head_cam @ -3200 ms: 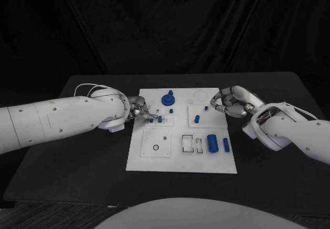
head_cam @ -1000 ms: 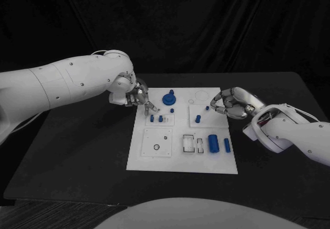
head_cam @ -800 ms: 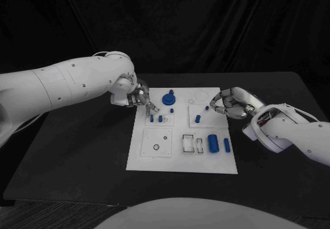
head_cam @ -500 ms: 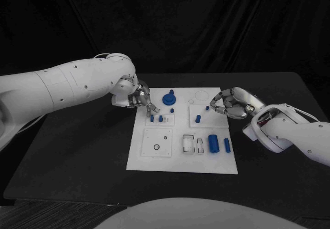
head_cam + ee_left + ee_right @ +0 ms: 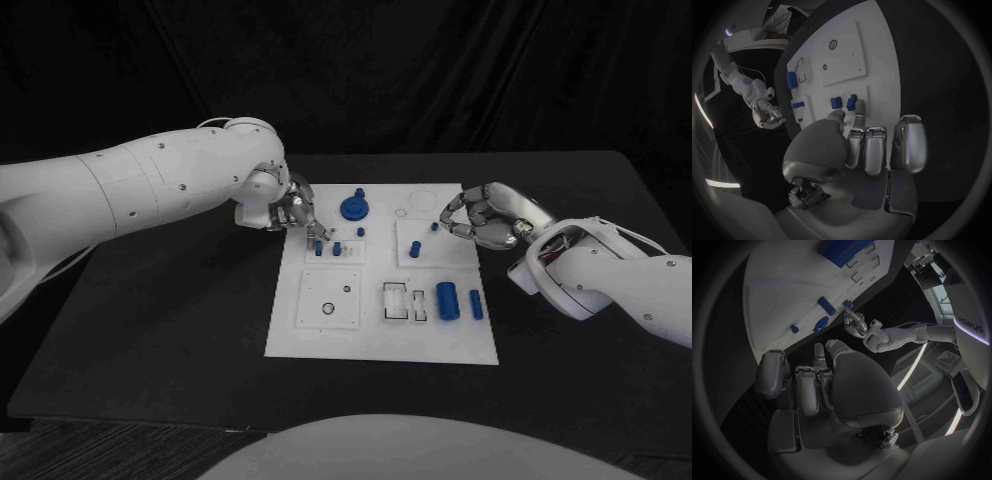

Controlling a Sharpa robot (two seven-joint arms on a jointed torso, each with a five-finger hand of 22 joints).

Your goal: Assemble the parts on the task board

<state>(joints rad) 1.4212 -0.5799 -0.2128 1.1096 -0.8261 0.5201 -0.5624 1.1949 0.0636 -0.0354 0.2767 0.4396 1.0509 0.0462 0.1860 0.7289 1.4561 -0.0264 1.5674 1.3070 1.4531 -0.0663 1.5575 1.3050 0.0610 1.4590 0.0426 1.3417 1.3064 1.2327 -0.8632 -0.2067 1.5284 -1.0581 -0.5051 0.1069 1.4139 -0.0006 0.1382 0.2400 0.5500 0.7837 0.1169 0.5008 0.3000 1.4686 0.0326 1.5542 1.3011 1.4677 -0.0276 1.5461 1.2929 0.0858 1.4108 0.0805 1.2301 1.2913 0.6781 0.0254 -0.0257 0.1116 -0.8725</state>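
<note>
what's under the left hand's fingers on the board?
Two short blue pegs stand in the task board below the left hand. Its fingers reach one peg; whether they grip it is hidden.

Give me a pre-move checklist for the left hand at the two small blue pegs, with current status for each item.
1. Left hand over the task board, its fingers reaching the two small blue pegs: ok.
2. A peg held between the fingers: cannot tell; the left wrist view shows a fingertip at one peg, grip unclear.
3. Both pegs upright in their panel: ok.
4. Right hand clear of the left hand's working area, at the board's far right edge: ok.
5. Right hand holds nothing, fingers curled in: ok.
</note>
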